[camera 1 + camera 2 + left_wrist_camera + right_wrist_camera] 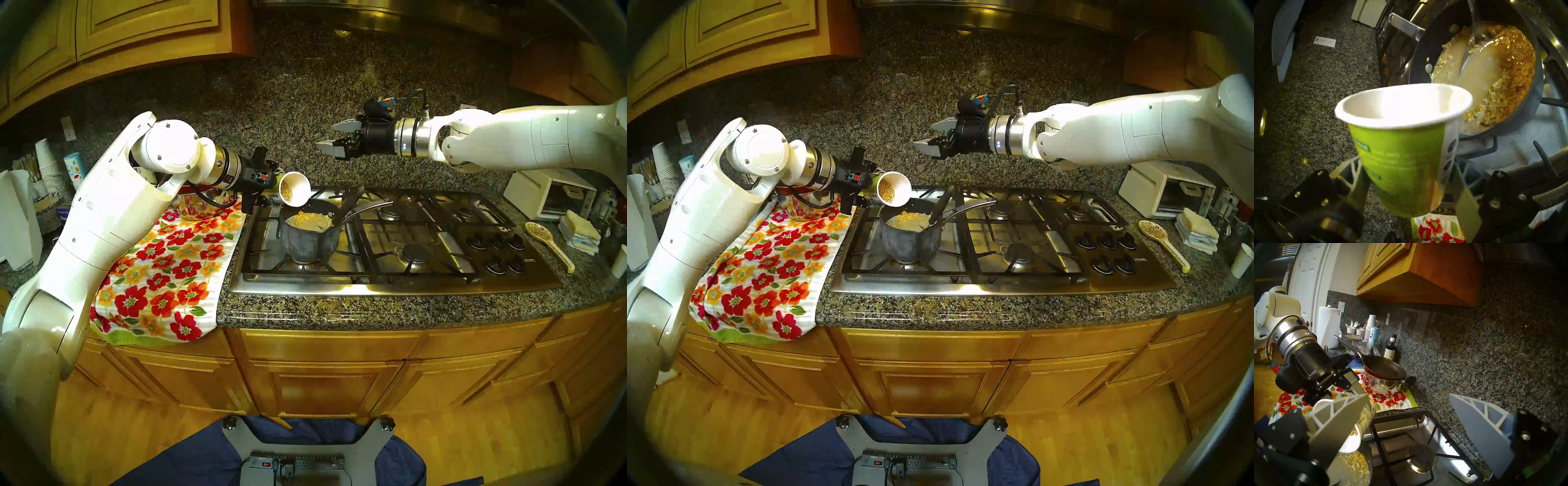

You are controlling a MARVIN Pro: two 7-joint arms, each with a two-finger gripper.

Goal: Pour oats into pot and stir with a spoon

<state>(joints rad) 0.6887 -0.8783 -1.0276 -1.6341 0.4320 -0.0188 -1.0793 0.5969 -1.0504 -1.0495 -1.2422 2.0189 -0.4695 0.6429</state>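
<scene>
My left gripper [271, 188] is shut on a white and green paper cup [294, 189], tipped partway onto its side over the small dark grey pot [307, 241] on the front left burner. Some oats [287, 190] remain inside the cup. More oats [302, 217] float on pale liquid in the pot, as the left wrist view [1512, 67] shows. The dark spoon [349, 203] stands in the pot, its handle leaning to the back right. My right gripper [327, 136] is open and empty, high above the cooktop and to the right of the pot.
A shiny steel pot [1386, 383] with a red frying pan [1384, 368] on top stands on a floral towel [163, 271] left of the cooktop. A cream speckled spoon [546, 241], folded cloths and a toaster oven [549, 197] lie to the right. Knobs [498, 244] sit at the cooktop's right.
</scene>
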